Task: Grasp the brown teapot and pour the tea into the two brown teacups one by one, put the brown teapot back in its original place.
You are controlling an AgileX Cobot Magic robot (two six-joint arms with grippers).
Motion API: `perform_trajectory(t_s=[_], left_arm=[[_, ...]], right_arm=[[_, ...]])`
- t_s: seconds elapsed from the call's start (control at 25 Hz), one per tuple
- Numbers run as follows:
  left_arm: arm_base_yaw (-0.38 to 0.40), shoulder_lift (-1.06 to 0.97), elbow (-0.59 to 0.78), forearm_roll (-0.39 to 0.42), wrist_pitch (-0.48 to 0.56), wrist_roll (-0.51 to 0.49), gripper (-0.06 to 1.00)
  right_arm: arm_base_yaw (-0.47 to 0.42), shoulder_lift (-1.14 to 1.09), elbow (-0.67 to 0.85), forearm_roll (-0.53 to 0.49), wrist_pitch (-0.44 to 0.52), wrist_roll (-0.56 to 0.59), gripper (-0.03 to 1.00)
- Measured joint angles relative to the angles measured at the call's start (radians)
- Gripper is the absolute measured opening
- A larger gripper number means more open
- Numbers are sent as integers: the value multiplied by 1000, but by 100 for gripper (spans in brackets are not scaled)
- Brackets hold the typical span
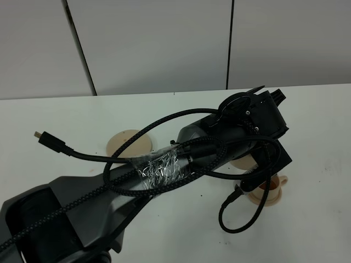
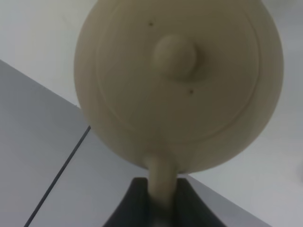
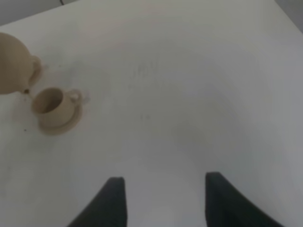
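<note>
White table (image 1: pixel 55 115), four o'clock: our left gripper (image 2: pixel 161 201) pinches the brown teapot (image 2: pixel 180 85), pouring into a teacup (image 3: pixel 47 101); we should level next, right gripper (image 3: pixel 163 198) spread.

On the table (image 1: pixel 66 115), the wide saucer (image 1: pixel 130 143) lies left of centre. Right of it and nearer, a teacup (image 1: pixel 271 188) sits on its small saucer (image 3: pixel 64 124), with the teapot (image 3: pixel 14 66) just beside it, seemingly raised.

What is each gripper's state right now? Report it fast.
Left gripper: closed, holding the teapot by its handle.
Right gripper: open, jaws apart, holding nothing.
</note>
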Motion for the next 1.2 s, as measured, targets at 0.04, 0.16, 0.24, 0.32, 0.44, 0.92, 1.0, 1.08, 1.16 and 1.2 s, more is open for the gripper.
perform_trajectory(t_s=[0.04, 0.16, 0.24, 0.32, 0.44, 0.92, 1.0, 1.08, 1.16, 1.2], left_arm=[[0, 0, 0, -1, 1, 0, 17], [0, 0, 0, -1, 1, 0, 17], [0, 0, 0, -1, 1, 1, 17], [0, 0, 0, -1, 1, 1, 17], [0, 0, 0, -1, 2, 2, 17], [0, 0, 0, -16, 2, 13, 17], [0, 0, 0, -20, 2, 21, 17], [0, 0, 0, -20, 2, 22, 17], [0, 0, 0, -20, 2, 23, 17], [0, 0, 0, -21, 2, 23, 17]], right_arm=[[0, 0, 0, 0, 0, 0, 38], [0, 0, 0, 0, 0, 0, 38], [0, 0, 0, 0, 0, 0, 38], [0, 0, 0, 0, 0, 0, 38], [0, 0, 0, 0, 0, 0, 38], [0, 0, 0, 0, 0, 0, 38], [0, 0, 0, 0, 0, 0, 38], [0, 0, 0, 0, 0, 0, 38], [0, 0, 0, 0, 0, 0, 38], [0, 0, 0, 0, 0, 0, 38]])
